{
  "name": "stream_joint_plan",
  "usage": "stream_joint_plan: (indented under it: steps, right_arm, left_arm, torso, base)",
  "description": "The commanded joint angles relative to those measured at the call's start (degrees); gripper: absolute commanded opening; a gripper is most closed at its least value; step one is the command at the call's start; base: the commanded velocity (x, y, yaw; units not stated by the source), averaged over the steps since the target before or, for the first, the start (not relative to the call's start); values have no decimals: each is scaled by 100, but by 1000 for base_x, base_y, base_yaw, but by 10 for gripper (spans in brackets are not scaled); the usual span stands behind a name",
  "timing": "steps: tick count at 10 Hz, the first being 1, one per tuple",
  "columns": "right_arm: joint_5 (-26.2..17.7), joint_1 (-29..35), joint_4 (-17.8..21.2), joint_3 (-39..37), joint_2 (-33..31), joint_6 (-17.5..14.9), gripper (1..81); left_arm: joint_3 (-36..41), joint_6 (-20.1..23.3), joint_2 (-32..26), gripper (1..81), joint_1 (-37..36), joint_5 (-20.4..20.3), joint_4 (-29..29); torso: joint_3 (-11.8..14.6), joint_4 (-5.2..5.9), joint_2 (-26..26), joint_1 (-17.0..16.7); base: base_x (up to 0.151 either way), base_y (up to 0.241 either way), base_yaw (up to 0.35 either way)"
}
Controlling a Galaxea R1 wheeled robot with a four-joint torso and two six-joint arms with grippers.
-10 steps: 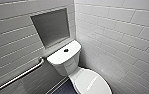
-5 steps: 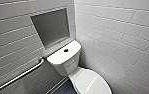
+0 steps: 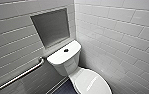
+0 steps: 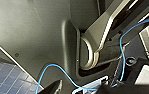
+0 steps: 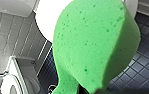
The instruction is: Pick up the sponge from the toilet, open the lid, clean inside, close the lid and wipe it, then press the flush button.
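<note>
The right end effector [image 5: 88,90] was clamped on the narrow middle of the sponge [image 5: 95,47], above the dark floor [image 5: 146,62] beside the toilet [image 3: 65,61], whose lid [image 3: 92,81] was shut. The left end effector [image 4: 80,89]: open and empty. With so small a grip, the soft sponge could slip out under pressing.

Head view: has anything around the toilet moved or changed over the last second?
Nothing visibly changed. The toilet, its lid shut, the flush button and the rail on the wall sit just where they were, and the camera has not shifted. The sponge shows close up in the right wrist view, but no earlier picture there lets me compare.
</note>
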Motion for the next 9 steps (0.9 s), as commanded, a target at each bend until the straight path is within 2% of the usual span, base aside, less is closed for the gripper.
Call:
stream_joint_plan:
  steps: [1, 4, 6, 9]
  right_arm:
    - [-2081, 2114, 589, -819, 593, 128, 10]
    - [-2670, 2792, 589, -1672, 1560, 216, 10]
    - [-2670, 3091, 589, -2049, 2173, 224, 10]
    - [-2670, 3346, 589, -2523, 2938, 224, 10]
  left_arm:
    - [-124, 58, 91, 811, 15, 603, 21]
    - [-475, 58, 363, 811, 199, 603, 73]
    - [-879, 67, 565, 811, 278, 577, 65]
    - [-986, 67, 663, 811, 279, 603, 73]
  torso:
    - [0, 0, 0, 0]
    - [0, 0, 0, 0]
    - [0, 0, 2, 2]
    - [0, 0, 2, 2]
  base:
    - [0, 0, 0]
    - [0, 0, 0]
    - [0, 0, 0]
    - [0, 0, 0]
